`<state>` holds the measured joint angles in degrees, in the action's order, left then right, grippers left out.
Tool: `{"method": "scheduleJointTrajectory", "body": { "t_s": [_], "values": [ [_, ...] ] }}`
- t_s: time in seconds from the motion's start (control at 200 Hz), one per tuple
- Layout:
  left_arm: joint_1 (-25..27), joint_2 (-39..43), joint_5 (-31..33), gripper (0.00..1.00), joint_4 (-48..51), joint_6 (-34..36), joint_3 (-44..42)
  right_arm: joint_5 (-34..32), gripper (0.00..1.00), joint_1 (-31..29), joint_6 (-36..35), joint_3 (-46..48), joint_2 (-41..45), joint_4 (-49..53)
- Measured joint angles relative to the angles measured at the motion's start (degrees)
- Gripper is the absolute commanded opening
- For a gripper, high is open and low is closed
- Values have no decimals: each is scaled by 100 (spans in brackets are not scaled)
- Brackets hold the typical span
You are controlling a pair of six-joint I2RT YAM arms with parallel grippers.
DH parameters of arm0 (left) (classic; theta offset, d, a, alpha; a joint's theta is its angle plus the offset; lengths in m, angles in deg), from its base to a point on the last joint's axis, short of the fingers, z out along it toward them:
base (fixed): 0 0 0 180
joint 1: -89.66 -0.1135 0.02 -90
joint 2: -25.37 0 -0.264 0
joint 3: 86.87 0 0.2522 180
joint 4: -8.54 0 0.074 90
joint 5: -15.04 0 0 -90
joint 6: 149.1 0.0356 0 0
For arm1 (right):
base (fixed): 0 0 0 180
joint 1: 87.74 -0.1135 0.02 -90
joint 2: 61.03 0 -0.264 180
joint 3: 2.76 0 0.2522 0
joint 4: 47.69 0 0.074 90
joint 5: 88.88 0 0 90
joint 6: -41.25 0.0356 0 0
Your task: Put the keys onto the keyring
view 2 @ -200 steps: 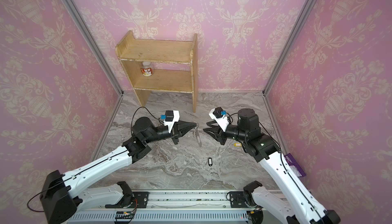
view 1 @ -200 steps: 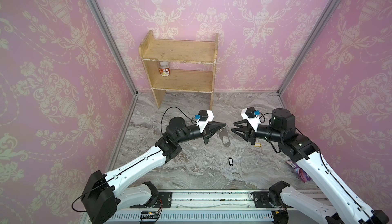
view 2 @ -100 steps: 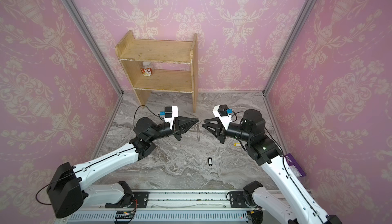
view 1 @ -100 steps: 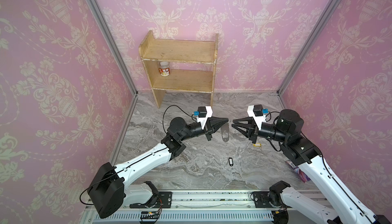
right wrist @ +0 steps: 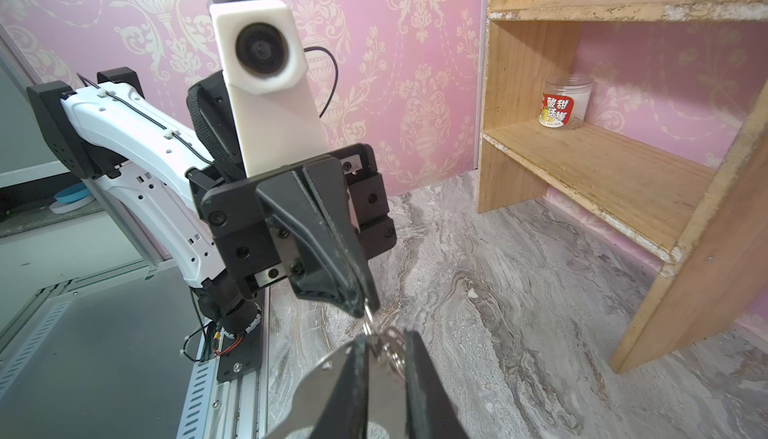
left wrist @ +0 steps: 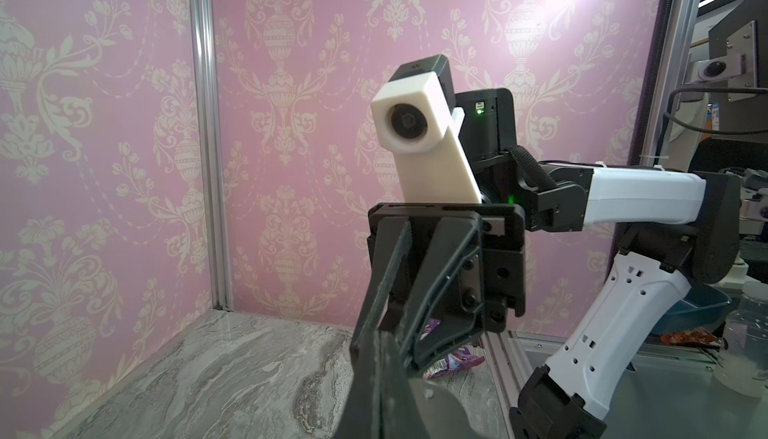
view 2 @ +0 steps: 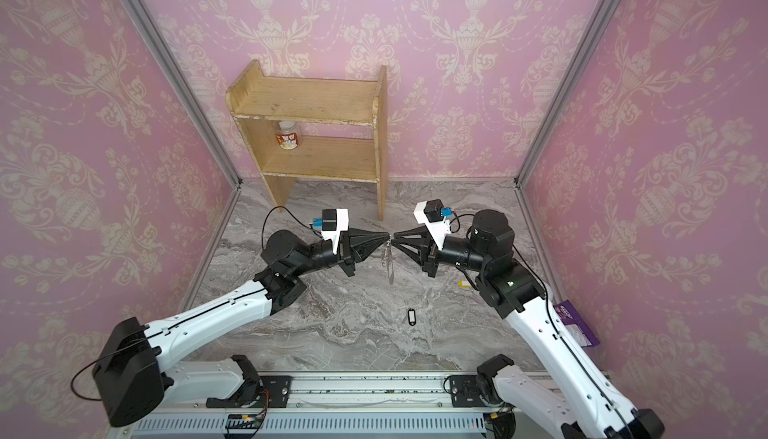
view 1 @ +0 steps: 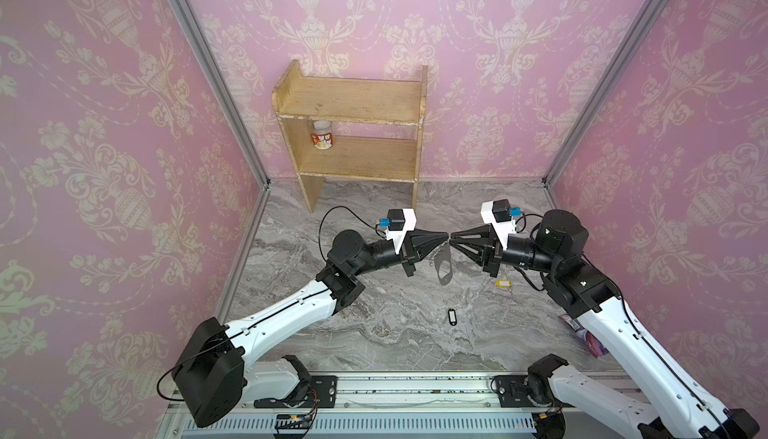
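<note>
The keyring (view 1: pixel 444 268) (view 2: pixel 390 266), a flat grey plate with metal split rings, hangs in the air over the middle of the table. My left gripper (view 1: pixel 447 236) (view 2: pixel 388 236) is shut on one split ring at its top edge. Tip to tip with it, my right gripper (view 1: pixel 454 236) (view 2: pixel 395 236) is still closing on the cluster of rings (right wrist: pixel 386 345) and the plate's edge (right wrist: pixel 328 378). The yellow key (view 1: pixel 503 283) (view 2: pixel 465 284) lies on the table under my right arm. The black key (view 1: pixel 451 316) (view 2: pixel 412 317) lies nearer the front.
A wooden shelf (view 1: pixel 353 125) stands against the back wall with a jar (view 1: pixel 322 135) on its lower board. A purple snack packet (view 1: pixel 590 337) lies by the right wall. The marble table (view 1: pixel 374 333) is walled on three sides.
Both grippers have come together at the middle and risen. The left one carries the keyring. The right jaws have narrowed onto the rings.
</note>
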<state>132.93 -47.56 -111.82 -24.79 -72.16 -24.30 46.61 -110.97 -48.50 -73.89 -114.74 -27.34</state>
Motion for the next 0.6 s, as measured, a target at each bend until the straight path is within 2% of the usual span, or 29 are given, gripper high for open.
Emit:
{"method": "scheduleJointTrajectory", "body": {
  "t_s": [0.125,0.27,0.39,0.445,0.485,0.545,0.6],
  "values": [
    [0,0,-31,0,0,2,15,127,12,0,9,0,-63,-26],
    [-9,0,-33,0,0,4,24,289,0,2,114,-2,-94,-31],
    [-28,2,-83,0,2,7,33,358,0,15,133,-24,-94,-2],
    [-28,2,-94,8,15,9,33,363,0,24,127,-59,-94,83],
    [-28,11,-94,19,55,28,33,361,0,22,103,-103,-94,195],
    [-28,42,-81,31,214,2,42,356,0,22,-9,-190,-98,376],
    [-28,98,-72,37,396,39,48,350,0,22,-140,-310,-105,605]
  ]
}}
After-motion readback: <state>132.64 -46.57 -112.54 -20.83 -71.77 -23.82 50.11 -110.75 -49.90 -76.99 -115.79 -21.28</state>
